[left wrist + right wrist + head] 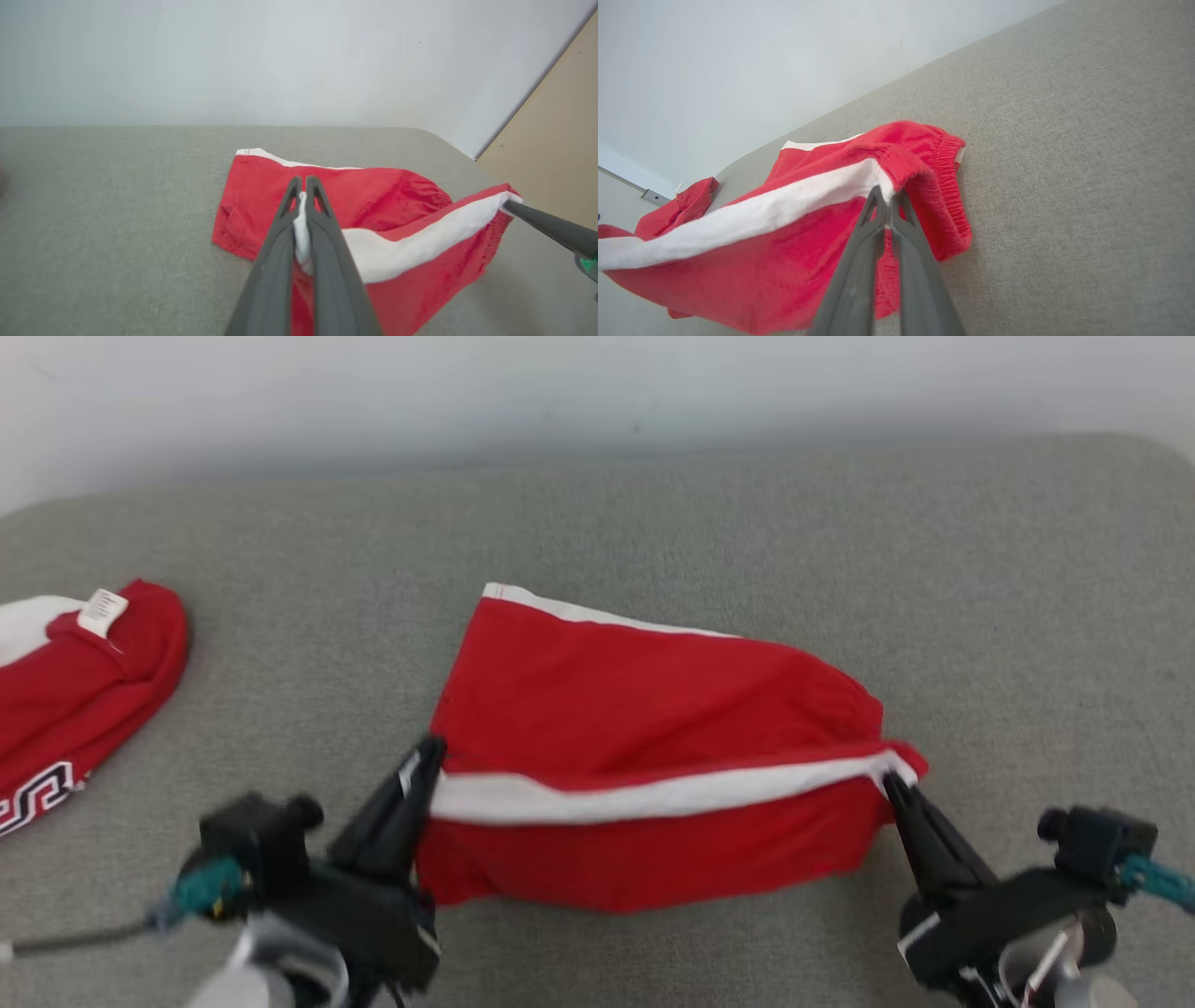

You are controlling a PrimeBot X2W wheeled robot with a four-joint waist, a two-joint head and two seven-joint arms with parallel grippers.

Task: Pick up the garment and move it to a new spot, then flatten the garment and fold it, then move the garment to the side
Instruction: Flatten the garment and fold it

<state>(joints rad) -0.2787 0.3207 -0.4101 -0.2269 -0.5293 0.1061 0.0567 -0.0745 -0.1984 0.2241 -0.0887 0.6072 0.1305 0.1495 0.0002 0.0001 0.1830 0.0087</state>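
The garment (644,719) is a pair of red shorts with a white side stripe, on the grey padded surface. Its near edge is lifted and stretched between both grippers, while its far part rests on the surface. My left gripper (431,754) is shut on the stripe's left end, and white cloth shows pinched between the fingers (302,196). My right gripper (892,782) is shut on the stripe's right end at the elastic waistband (887,196). The right gripper's fingers (551,226) also show in the left wrist view, gripping the garment (411,233).
A second red and white garment (65,691) with a white label lies at the surface's left edge, also seen as red cloth (677,207) in the right wrist view. A pale wall (597,392) runs behind the grey surface (747,513).
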